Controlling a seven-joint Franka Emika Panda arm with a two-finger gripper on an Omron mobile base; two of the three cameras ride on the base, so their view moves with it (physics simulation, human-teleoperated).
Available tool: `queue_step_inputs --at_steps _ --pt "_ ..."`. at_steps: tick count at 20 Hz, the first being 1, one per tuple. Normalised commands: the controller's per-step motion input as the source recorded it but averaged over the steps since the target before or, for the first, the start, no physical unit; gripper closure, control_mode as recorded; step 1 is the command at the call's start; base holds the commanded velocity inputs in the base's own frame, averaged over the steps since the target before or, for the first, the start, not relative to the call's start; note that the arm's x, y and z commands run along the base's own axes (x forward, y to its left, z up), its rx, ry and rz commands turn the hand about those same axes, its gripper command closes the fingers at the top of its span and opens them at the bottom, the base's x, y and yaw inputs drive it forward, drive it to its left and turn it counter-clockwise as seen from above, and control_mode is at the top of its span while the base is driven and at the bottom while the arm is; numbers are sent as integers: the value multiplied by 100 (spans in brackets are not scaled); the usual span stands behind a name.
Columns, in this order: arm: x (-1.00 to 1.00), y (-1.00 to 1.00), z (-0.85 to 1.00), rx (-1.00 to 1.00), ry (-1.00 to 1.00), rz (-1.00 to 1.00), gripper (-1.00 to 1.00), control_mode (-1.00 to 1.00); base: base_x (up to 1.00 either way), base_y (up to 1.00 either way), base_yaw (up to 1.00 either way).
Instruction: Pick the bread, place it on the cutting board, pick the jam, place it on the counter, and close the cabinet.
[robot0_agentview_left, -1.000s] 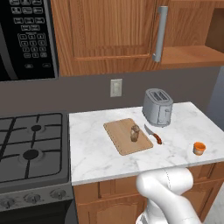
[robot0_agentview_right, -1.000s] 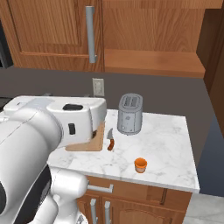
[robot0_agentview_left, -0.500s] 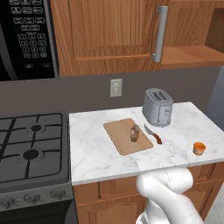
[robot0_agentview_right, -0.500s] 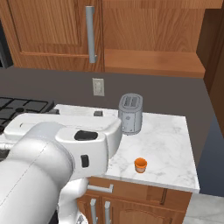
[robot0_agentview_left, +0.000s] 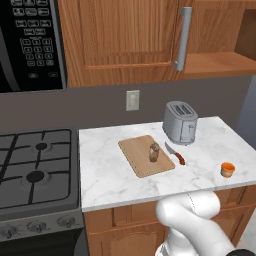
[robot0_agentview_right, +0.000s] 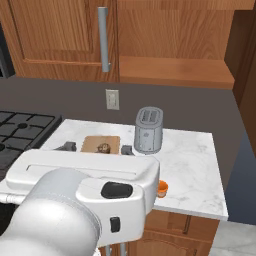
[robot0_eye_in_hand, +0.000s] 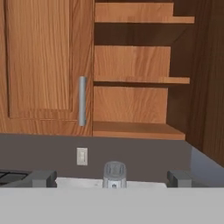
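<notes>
2 task items already sit in place in the left base view: the bread (robot0_agentview_left: 154, 152) rests on the cutting board (robot0_agentview_left: 146, 155) at the centre of the frame, and the jam (robot0_agentview_left: 227, 169) stands on the table (robot0_agentview_left: 110, 172) at the right, well apart from the board. A knife (robot0_agentview_left: 175, 153) lies just beside the board's right edge, below the toaster (robot0_agentview_left: 179, 122). The cabinet (robot0_agentview_left: 125, 40) fills the upper frame, its right side open. In the right base view the gripper (robot0_agentview_right: 96, 148) sits at centre left with its fingers spread wide and nothing between them; the bread (robot0_agentview_right: 104, 148) shows beyond it, and the jam (robot0_agentview_right: 162, 188) peeks out at the white arm's right edge. In the hand view the gripper (robot0_eye_in_hand: 111, 178) frames the toaster (robot0_eye_in_hand: 114, 174) at the bottom, with bare cabinet shelves (robot0_eye_in_hand: 140, 81) at upper right.
</notes>
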Motion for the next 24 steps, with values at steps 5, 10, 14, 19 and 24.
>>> queue_step_inputs --at_steps 5,10,14,19,24 --pt "-10 -21 -2 0 0 0 -100 -100 0 0 0" --pt "0 -10 -9 0 -5 0 -100 -100 0 0 0" --pt "0 -11 -8 0 -5 0 -100 -100 0 0 0" --pt "0 -5 -11 0 -7 -1 -100 -100 0 0 0" --pt "0 -6 -8 0 -5 -6 -100 -100 0 0 0"
